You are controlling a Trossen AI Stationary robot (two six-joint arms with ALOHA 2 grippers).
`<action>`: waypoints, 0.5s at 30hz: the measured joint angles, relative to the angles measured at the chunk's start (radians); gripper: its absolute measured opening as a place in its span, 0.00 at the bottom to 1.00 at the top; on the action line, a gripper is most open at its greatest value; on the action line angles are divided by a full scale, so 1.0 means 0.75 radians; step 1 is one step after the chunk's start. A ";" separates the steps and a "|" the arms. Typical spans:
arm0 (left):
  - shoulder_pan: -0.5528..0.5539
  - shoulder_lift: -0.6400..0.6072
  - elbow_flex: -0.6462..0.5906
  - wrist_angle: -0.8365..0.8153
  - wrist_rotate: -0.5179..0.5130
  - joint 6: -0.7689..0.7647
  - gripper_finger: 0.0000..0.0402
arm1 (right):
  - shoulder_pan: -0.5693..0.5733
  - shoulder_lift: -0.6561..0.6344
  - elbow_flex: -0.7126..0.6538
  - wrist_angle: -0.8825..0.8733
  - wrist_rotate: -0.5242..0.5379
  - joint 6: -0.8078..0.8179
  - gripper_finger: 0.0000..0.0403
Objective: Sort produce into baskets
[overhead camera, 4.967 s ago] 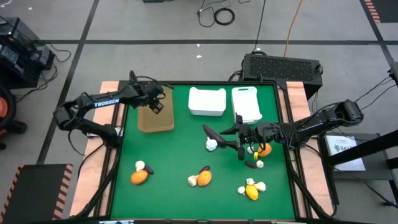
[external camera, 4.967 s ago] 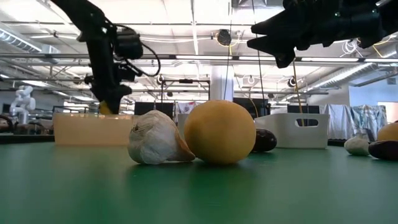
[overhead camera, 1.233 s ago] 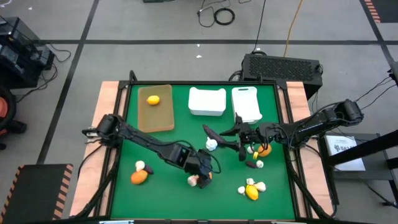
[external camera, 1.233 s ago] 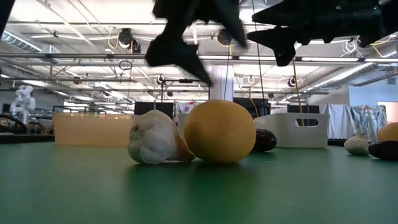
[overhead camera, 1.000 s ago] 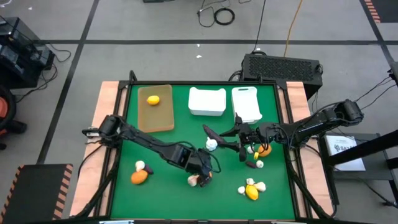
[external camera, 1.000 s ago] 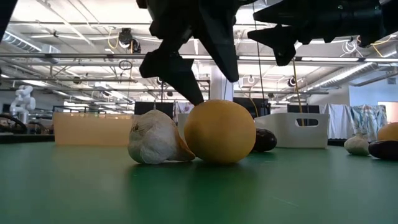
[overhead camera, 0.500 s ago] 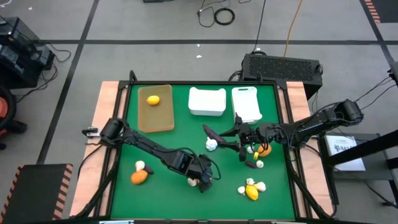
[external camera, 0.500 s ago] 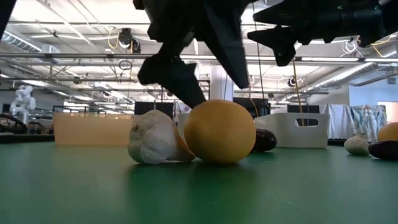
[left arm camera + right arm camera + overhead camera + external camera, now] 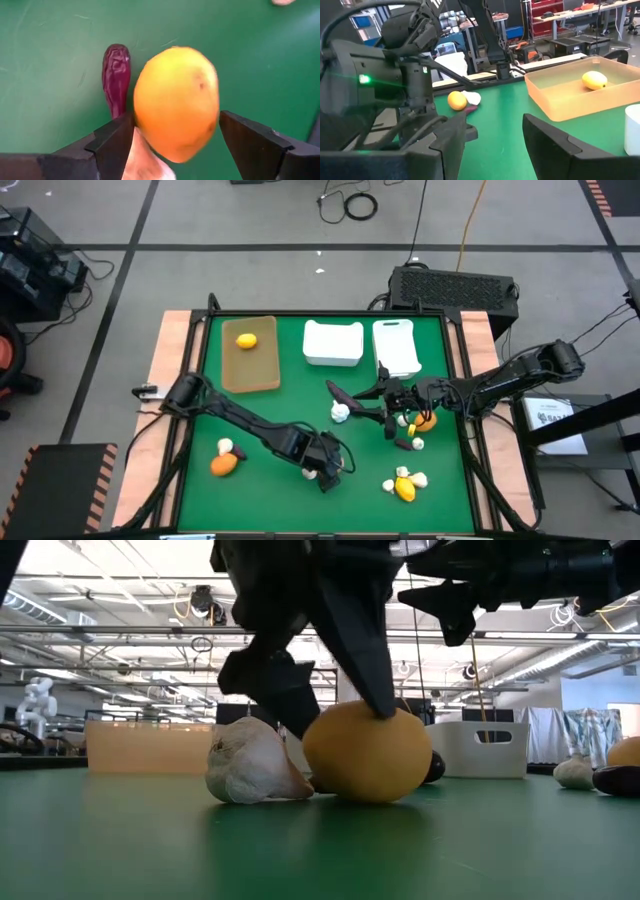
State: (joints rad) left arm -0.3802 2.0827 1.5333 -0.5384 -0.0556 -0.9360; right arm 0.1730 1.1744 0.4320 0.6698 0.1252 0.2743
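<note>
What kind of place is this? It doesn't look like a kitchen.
Most likely a robotics lab or workshop. Cables trail over a bare floor, open ceiling beams span a big hall, and workbenches with equipment stand behind the green table.

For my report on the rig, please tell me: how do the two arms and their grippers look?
Both arms are dark and jointed, with thin black cables along them. The left gripper has two flat, wedge-shaped black fingers. The right gripper has similar broad dark fingers; beside it a green light glows on a dark housing.
</note>
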 joint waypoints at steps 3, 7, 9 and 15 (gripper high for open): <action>0.000 0.020 -0.001 0.001 0.000 0.027 0.75 | 0.000 0.000 0.000 0.000 0.000 0.002 0.46; 0.006 0.036 -0.001 0.001 0.000 0.079 0.75 | 0.000 0.000 0.000 -0.001 0.000 0.002 0.46; 0.013 0.035 -0.001 0.008 -0.005 0.105 0.75 | 0.000 0.000 0.000 -0.001 0.000 0.002 0.46; 0.032 0.035 -0.001 0.011 -0.036 0.143 0.75 | 0.000 0.000 0.000 -0.001 0.000 0.001 0.46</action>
State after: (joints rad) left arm -0.3561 2.1086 1.5326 -0.5304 -0.0830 -0.8291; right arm 0.1730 1.1744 0.4320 0.6689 0.1253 0.2749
